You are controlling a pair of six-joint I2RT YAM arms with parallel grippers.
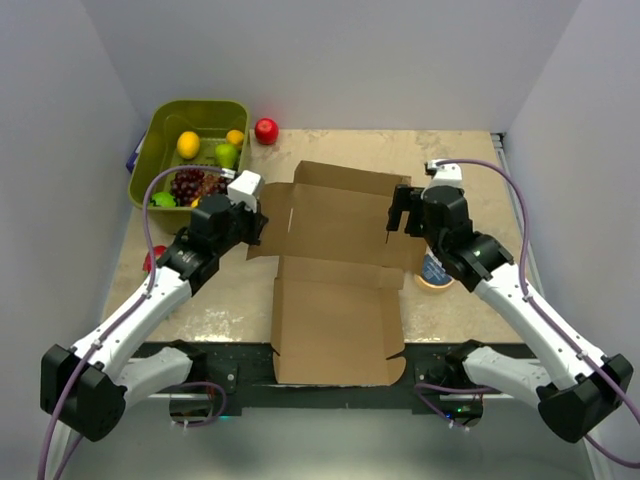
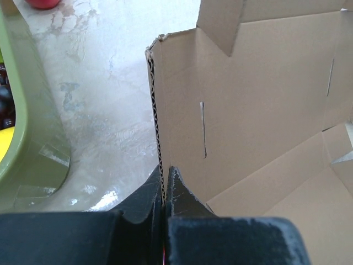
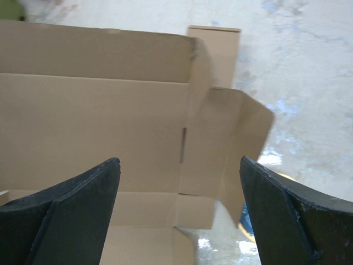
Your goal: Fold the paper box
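Marbled counter [image 1: 460,160]: left tool [image 2: 164,185] pinching the paper box [image 1: 335,310] wall, right tool [image 3: 179,161] spread empty; unheld frame-right flap [image 3: 242,132] may sag flat.

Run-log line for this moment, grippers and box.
paper box: left wall raised, front panel flat | left gripper: shut on its left wall edge | right gripper: open, near right wall, holding nothing

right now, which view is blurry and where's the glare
Right wrist view: soft all over, the box edges smeared, bright glare on the table. Left wrist view: box corrugation crisp, shiny patches on the table. Top view: sharp, evenly lit, only faint shadows.
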